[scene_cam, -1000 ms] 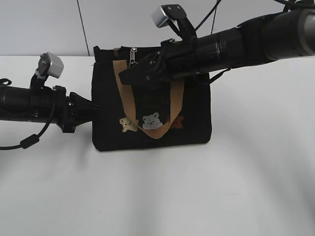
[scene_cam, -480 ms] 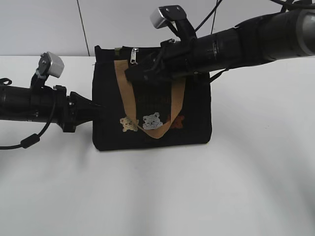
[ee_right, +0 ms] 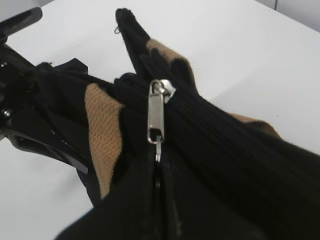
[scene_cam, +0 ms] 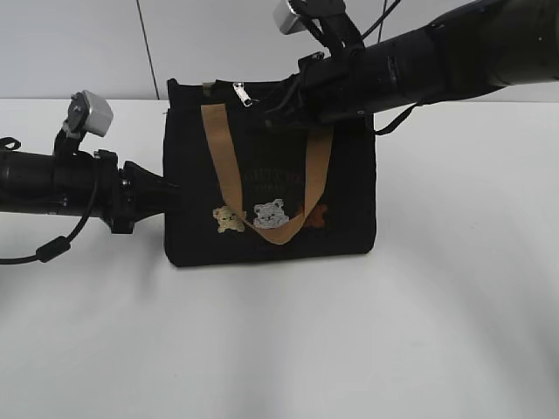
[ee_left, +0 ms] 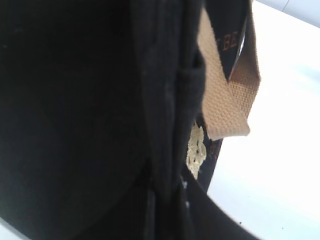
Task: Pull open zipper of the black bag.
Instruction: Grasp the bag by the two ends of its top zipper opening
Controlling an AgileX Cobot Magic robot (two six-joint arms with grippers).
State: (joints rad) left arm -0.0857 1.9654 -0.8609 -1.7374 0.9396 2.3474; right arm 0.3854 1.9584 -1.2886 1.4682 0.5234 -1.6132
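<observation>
The step in hand was the grasp on the zipper [ee_right: 156,116]: the right end effector [ee_right: 159,172] had its jaws brought together on the lower end of the silver pull, the tab running down into the dark fingertips in the right wrist view, so it looked pinched, though the contact itself was partly hidden. The pull sat near the left end of the bag [scene_cam: 271,236] top edge in the exterior view, at [scene_cam: 240,92], with the zip line behind it closed along the top. The right end effector came in from the right above the bag's rim, just beside the pull. The left end effector [scene_cam: 166,199] pressed against the bag's left side at mid-height; its jaws stood narrow, and the left wrist view, filled with black fabric, suggested a pinch on the side seam, bracing the bag on the white counter [scene_cam: 279,349]. The next move probably called for a steady draw of the pull along the zip line toward the right while the left side held firm; a weak pinch might let the tab slip.
</observation>
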